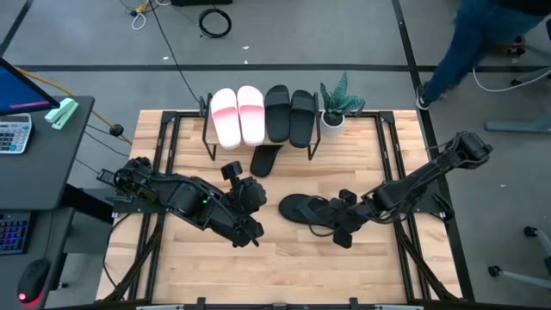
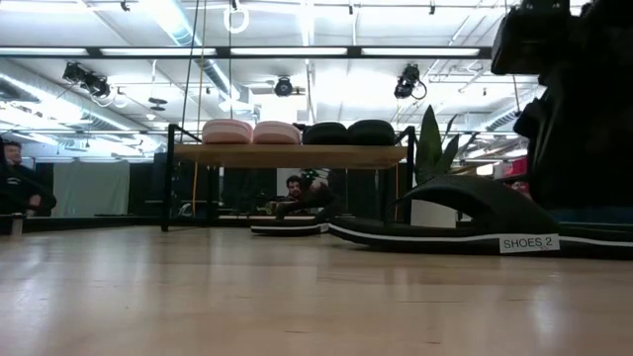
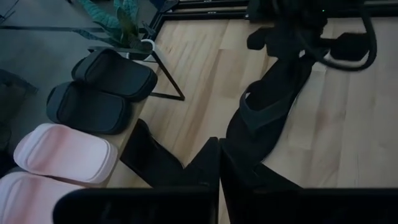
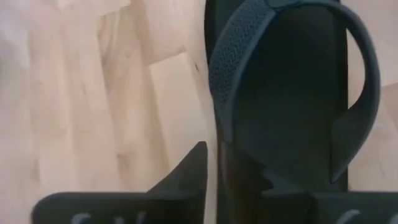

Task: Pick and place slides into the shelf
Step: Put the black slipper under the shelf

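Observation:
The shelf (image 1: pixel 209 138) stands at the table's far edge. Two pink slides (image 1: pixel 238 116) and two black slides (image 1: pixel 289 116) rest sole-down on its top board (image 2: pixel 287 155). One thin black flip-flop (image 1: pixel 266 160) lies flat on the table just in front of the shelf. A second flip-flop (image 1: pixel 301 209) lies flat mid-table, its strap (image 4: pixel 249 37) up. My right gripper (image 4: pixel 217 168) hangs over this flip-flop's long edge, its fingers a narrow gap apart. My left gripper (image 1: pixel 250 226) is shut, left of that flip-flop and above the table, holding nothing. My right gripper slants down toward the mid-table flip-flop's long edge (image 4: pixel 214 124), one finger (image 4: pixel 255 180) over the sole and the other over the wood. Whether the fingertips touch it, I cannot tell. The flip-flop lies flat on the table (image 2: pixel 445 232).
A small potted plant (image 1: pixel 337 103) stands beside the shelf's right end. A person (image 1: pixel 469 43) moves on the floor beyond the table's far right corner. A side desk with a calculator (image 1: pixel 13 133) sits left of the table. Bare wood (image 1: pixel 284 267) stretches along the near edge.

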